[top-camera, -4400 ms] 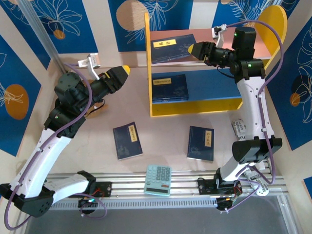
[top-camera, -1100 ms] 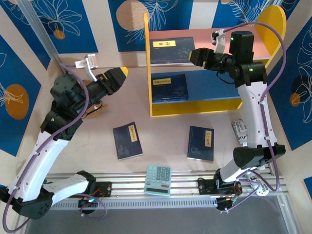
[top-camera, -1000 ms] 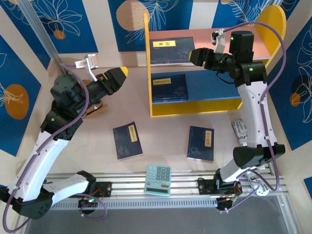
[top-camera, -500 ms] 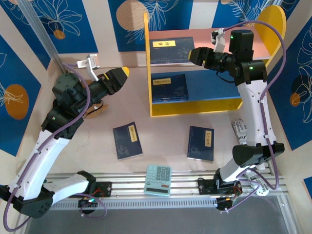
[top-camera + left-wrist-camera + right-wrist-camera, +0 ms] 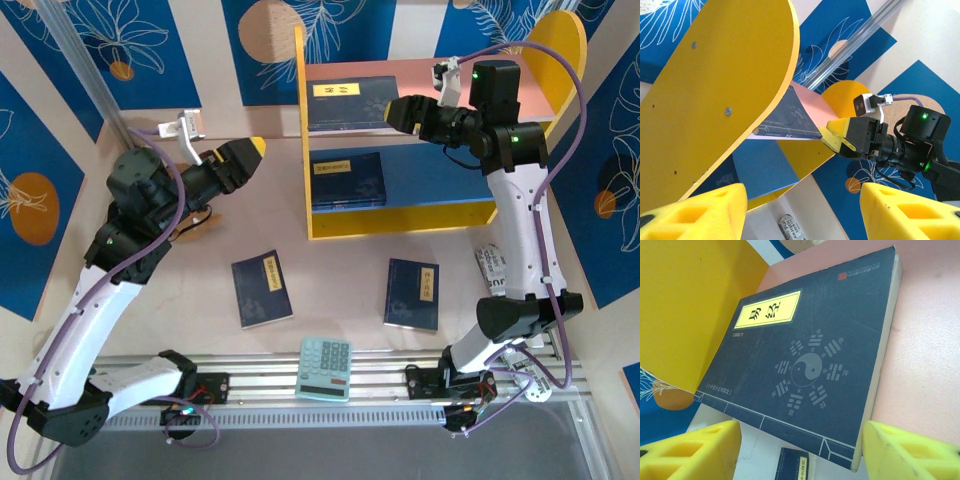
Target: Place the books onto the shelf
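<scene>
Five navy books: top-board book (image 5: 347, 103) just ahead of right gripper (image 5: 398, 108), two stacked lower-board books (image 5: 347, 180) beneath it, two table books (image 5: 262, 289) (image 5: 412, 294) well behind. Left gripper (image 5: 252, 150) and right both released, empty.

Mint-green calculator (image 5: 325, 368) lies keys up at the desk's (image 5: 330, 270) near edge, partly over the aluminium rail (image 5: 390, 380). Small white printed packet (image 5: 490, 268) on desk, right side. Blue wall panels (image 5: 150, 40) with white leaf outlines and orange discs. Slanted metal pole (image 5: 85, 70), far left.
</scene>
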